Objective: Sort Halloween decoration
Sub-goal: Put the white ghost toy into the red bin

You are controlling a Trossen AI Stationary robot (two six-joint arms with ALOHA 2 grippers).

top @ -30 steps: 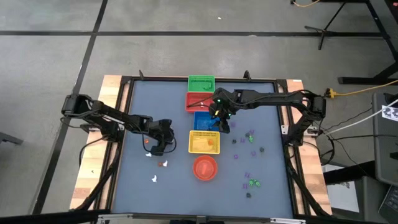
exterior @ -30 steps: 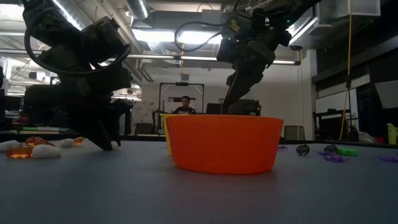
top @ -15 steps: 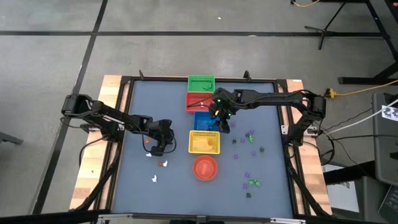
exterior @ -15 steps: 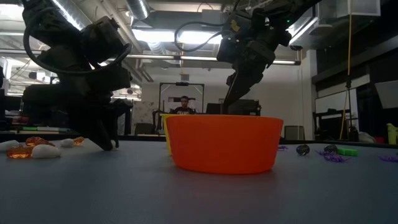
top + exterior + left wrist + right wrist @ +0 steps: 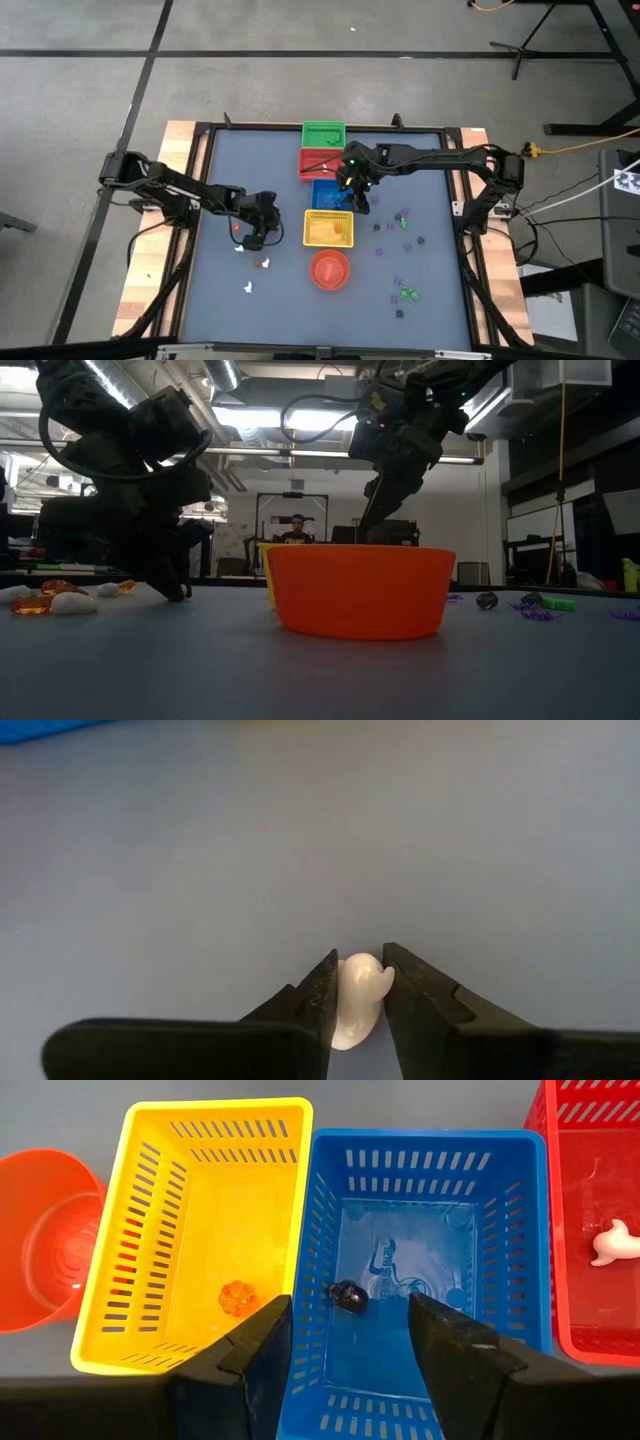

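Between the fingertips of my left gripper (image 5: 358,982) lies a small white ghost-shaped trinket (image 5: 358,1005), on the table left of the yellow basket (image 5: 328,229). In the high view that gripper (image 5: 252,240) stands low among white and orange trinkets (image 5: 262,263). My right gripper (image 5: 350,1315) hangs open above the blue basket (image 5: 425,1270) with nothing between its fingers. A dark trinket (image 5: 348,1295) lies in that basket, an orange one (image 5: 237,1297) in the yellow basket and a white one (image 5: 612,1242) in the red basket (image 5: 318,162). My left gripper pinches the white trinket by its two sides (image 5: 345,990) between its two fingertips. The fingers (image 5: 410,985) come slanting down from the table's left side. The trinket lies on the table top.
A green basket (image 5: 323,131) stands at the far end of the basket row and a round red-orange bowl (image 5: 330,269) at the near end. Purple, green and black trinkets (image 5: 402,220) lie scattered right of the baskets, more (image 5: 405,293) near the front. A person shows far behind the table.
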